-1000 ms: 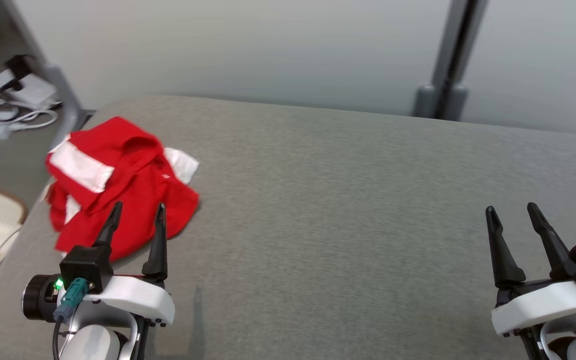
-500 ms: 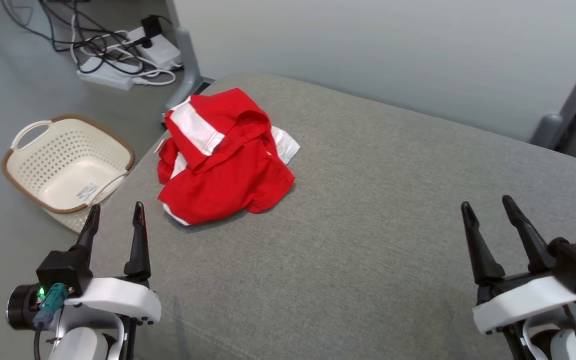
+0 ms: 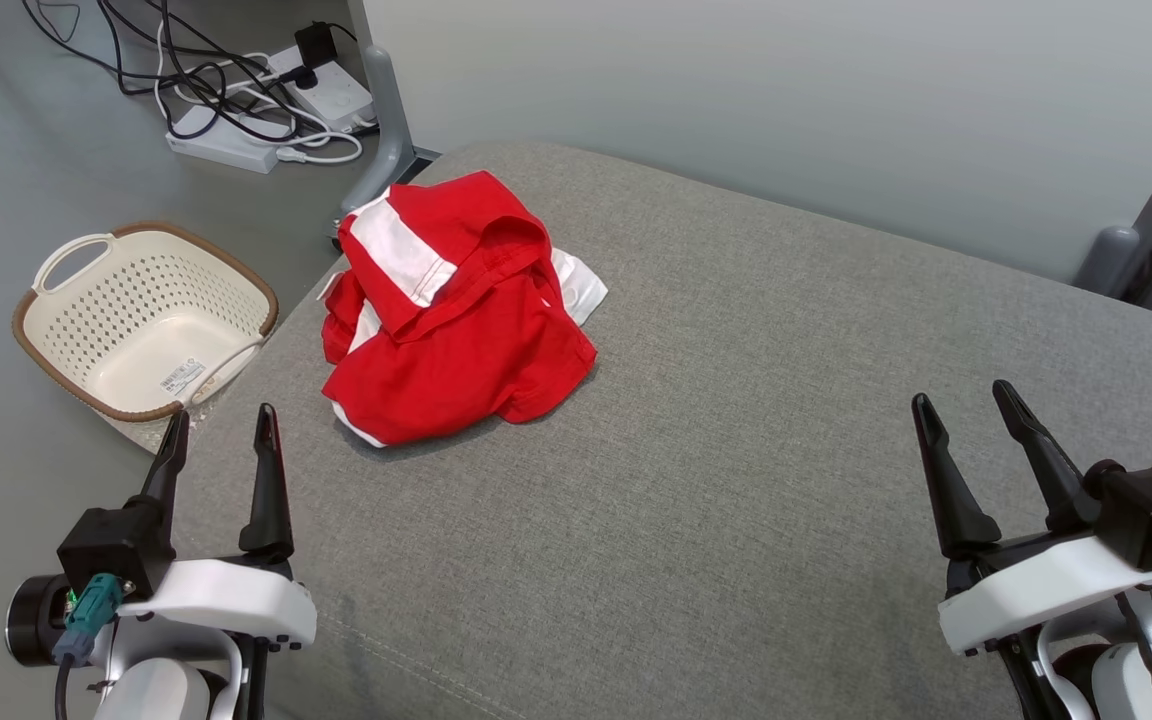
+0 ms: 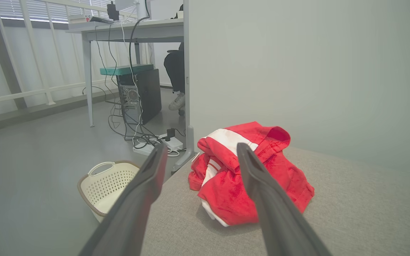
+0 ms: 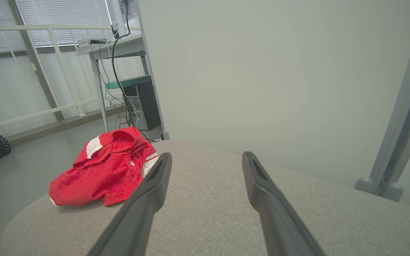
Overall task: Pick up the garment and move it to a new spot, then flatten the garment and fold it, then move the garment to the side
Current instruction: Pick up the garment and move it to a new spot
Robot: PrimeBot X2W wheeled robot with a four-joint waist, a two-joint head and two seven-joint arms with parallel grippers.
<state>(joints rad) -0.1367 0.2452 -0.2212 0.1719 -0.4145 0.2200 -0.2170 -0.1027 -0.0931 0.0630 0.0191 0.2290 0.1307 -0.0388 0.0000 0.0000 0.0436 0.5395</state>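
Noting red-and-white garment crumpled on grey cushion, upper left of centre. Left gripper at lower left, fingers spread, nothing held. Right gripper at lower right, likewise spread and empty. Cream basket at far left.

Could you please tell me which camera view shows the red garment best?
The head view: the garment shows whole from above. The left wrist view gives a low side look, a finger of the left pincer crossing it; the right wrist view shows it smaller, at the left.
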